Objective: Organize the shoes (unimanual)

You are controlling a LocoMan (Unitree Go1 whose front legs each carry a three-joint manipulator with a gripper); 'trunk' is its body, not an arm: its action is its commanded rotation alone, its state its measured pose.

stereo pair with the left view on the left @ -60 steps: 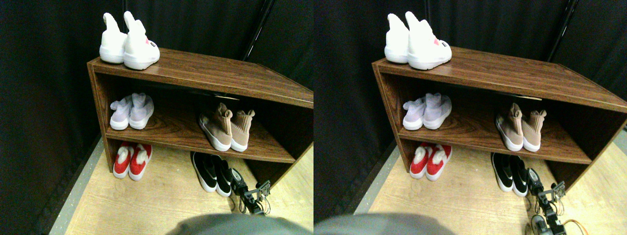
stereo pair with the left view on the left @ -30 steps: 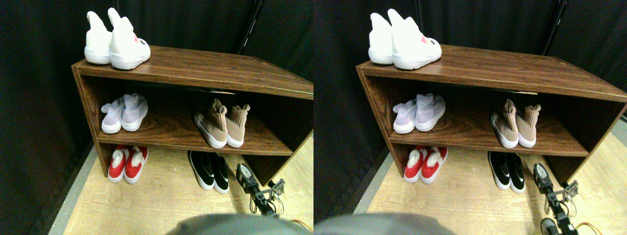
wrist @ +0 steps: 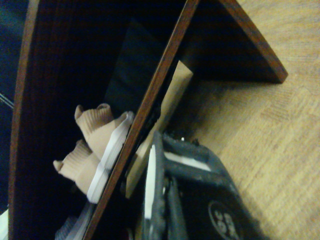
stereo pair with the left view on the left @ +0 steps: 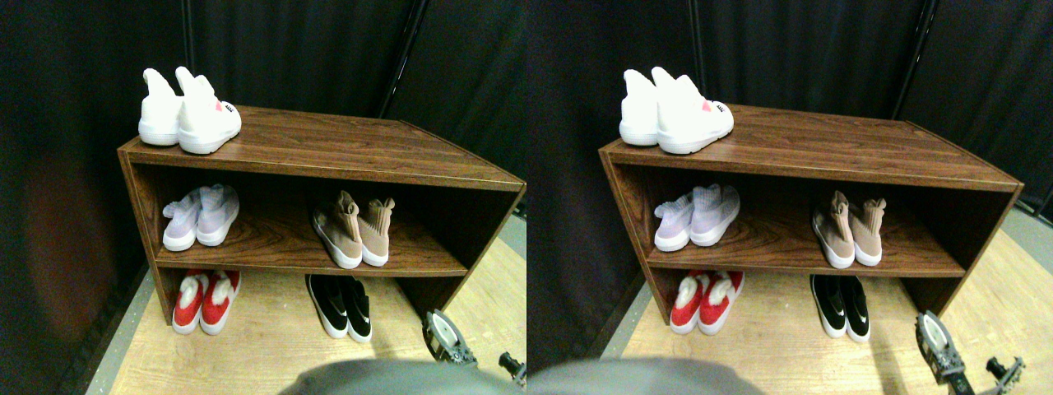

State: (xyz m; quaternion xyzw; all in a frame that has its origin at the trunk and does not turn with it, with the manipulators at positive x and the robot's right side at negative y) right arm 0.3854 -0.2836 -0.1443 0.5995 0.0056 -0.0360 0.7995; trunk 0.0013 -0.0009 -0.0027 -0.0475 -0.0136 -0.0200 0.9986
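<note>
Judging by how things lie, every pair already sits paired and square on or under the shelf (stereo pair with the left view on the left: pixel 329 160), so the step in hand looks like backing the arm out, and doing it well means keeping low and clear of the shelf's right wall and of the black pair.

Going from the shelf's left end: white shoes (stereo pair with the left view on the left: pixel 187 111) stand on its top board, pale lilac ones (stereo pair with the left view on the left: pixel 200 216) on the middle board below them, and red ones (stereo pair with the left view on the left: pixel 204 299) on the floor under that. Further right, the tan shoes (stereo pair with the left view on the left: pixel 354 233) stand side by side on the middle board, and the black shoes (stereo pair with the left view on the left: pixel 339 304) sit on the floor beneath them, toes outward.

Right of the shelf's front corner, the fingers (stereo pair with the left view on the left: pixel 449 341) hang over bare floor, apart from the black pair and empty as far as shows (whether they are spread or closed, I cannot tell).
</note>
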